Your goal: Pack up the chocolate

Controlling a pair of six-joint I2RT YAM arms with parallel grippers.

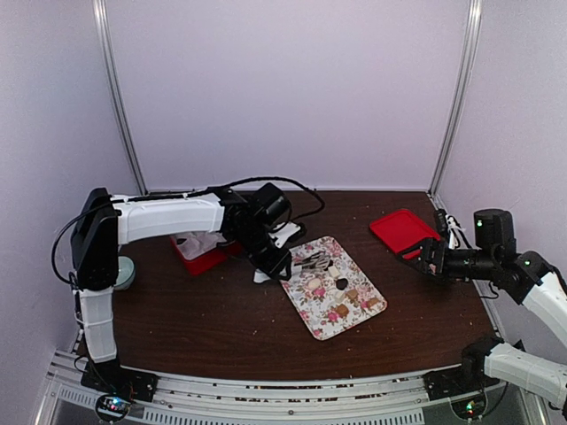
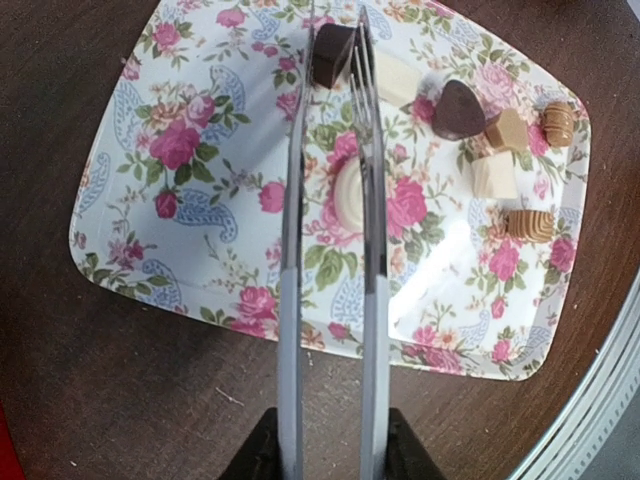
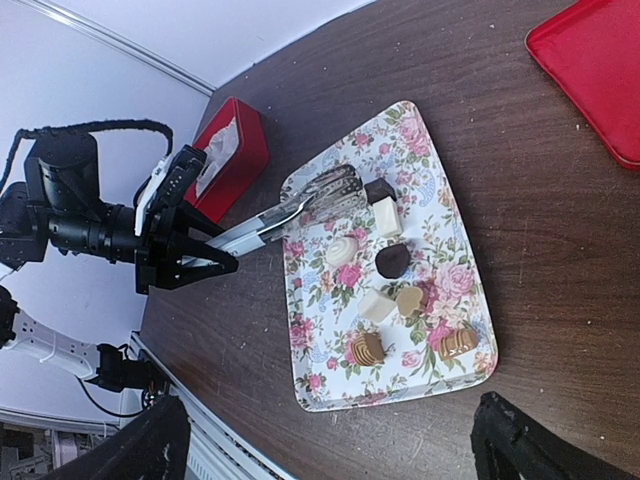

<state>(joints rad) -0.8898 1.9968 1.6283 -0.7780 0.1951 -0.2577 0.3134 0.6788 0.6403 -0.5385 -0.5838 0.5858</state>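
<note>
Several chocolate pieces lie on a floral tray (image 1: 350, 310): a dark square (image 2: 330, 55), a white block (image 2: 395, 80), a dark heart (image 2: 458, 110), a white swirl (image 2: 350, 195) and tan pieces (image 2: 528, 224). My left gripper (image 2: 330, 450) is shut on metal tongs (image 2: 365, 250) that reach over the tray. In the left wrist view the dark square shows between the tong tips; whether they pinch it I cannot tell. My right gripper (image 3: 330, 450) hangs open to the right of the tray, holding nothing.
A red box (image 1: 199, 251) with white paper inside stands to the left of the left gripper (image 1: 270, 252). A red lid (image 1: 403, 230) lies at the back right, close to the right gripper (image 1: 425, 257). A teal object (image 1: 124, 273) sits by the left arm's base.
</note>
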